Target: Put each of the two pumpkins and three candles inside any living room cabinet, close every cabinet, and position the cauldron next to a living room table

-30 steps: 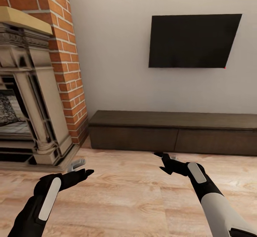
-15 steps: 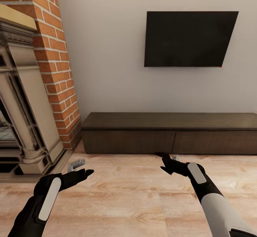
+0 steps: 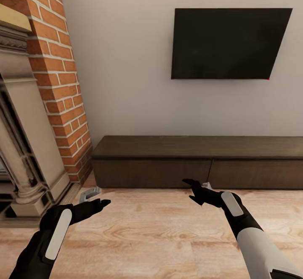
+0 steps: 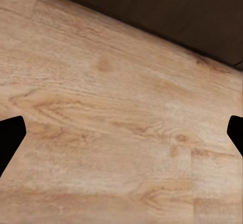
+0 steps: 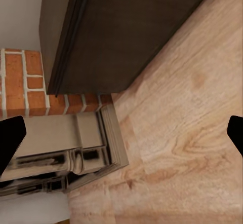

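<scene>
The left tool (image 3: 96,199), black with one pale grey finger and one dark finger, sits in the lower left of the head view with its fingers spread apart and nothing between them. In the left wrist view its two dark fingertips (image 4: 9,138) show at opposite edges of the frame, wide apart, over bare floor. The right tool (image 3: 198,188), black at the end of a white and black forearm, sits right of centre in the lower half of the head view; its fingers are likewise apart and empty, and the right wrist view shows its dark fingertips (image 5: 10,140) at the two side edges.

Under both tools runs the light-brown wood-plank floor (image 3: 160,232), filling the bottom third of the head view. Just beyond the tools, across the middle of that view, stands the long low dark-brown wood cabinet (image 3: 198,161) against the wall, its two wide flat drawer fronts flush and shut; the right tool overlaps its lower edge in the picture. The cabinet's left end shows in the upper part of the right wrist view.

At the left edge of the head view rises the red-brick and beige carved-stone fireplace (image 3: 38,115). A flat black rectangular screen (image 3: 229,43) hangs on the pale grey wall (image 3: 126,60) in the upper right.
</scene>
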Controlling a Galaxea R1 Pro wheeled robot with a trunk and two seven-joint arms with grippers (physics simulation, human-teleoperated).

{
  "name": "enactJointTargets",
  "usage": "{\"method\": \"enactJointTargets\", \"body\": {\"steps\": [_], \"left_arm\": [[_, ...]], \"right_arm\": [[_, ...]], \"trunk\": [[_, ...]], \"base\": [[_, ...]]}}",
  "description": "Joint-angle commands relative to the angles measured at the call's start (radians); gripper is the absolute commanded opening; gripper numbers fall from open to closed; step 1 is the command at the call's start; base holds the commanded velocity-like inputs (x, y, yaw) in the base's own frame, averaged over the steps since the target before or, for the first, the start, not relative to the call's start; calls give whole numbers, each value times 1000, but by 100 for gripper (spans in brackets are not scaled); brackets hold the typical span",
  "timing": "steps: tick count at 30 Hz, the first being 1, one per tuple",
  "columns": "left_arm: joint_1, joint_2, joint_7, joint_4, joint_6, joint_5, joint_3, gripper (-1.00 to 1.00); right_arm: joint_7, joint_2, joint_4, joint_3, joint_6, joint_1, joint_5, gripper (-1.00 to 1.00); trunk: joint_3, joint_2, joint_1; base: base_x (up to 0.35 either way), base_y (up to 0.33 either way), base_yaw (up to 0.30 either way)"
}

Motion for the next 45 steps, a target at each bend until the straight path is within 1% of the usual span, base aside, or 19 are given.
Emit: {"method": "enactJointTargets", "body": {"steps": [1,21,30,37,39,41,44,45], "left_arm": [[-1,0,-2,-1,5,1,1,100],[-1,0,-2,1,6,5,4,100],[-1,0,-2,1,6,5,4,100],[-1,-2,-12,1,8,7,7,100],[-1,-1,-41,1,7,20,7,100],[-1,3,-79,1,8,42,10,100],[-1,24,-108,1,9,70,28,100],[-1,33,-118,0,11,87,34,100]], "right_arm": [[6,0,0,-4,6,-1,7,100],[6,1,0,-4,5,-1,7,100],[6,1,0,-4,4,-1,7,100],[6,0,0,-4,4,-1,7,100],[6,0,0,-4,4,-1,7,100],[6,0,0,-4,4,-1,7,100],[6,0,0,-4,4,-1,7,100],[6,0,0,-4,4,-1,7,100]], "trunk": [[-1,0,0],[-1,0,0],[-1,0,0],[-1,0,0],[-1,0,0],[-1,0,0],[-1,0,0],[-1,0,0]], "base": [[231,-55,0],[207,-101,0],[292,-15,0],[71,0,0],[6,0,0],[2,0,0],[0,0,0],[0,0,0]]}}
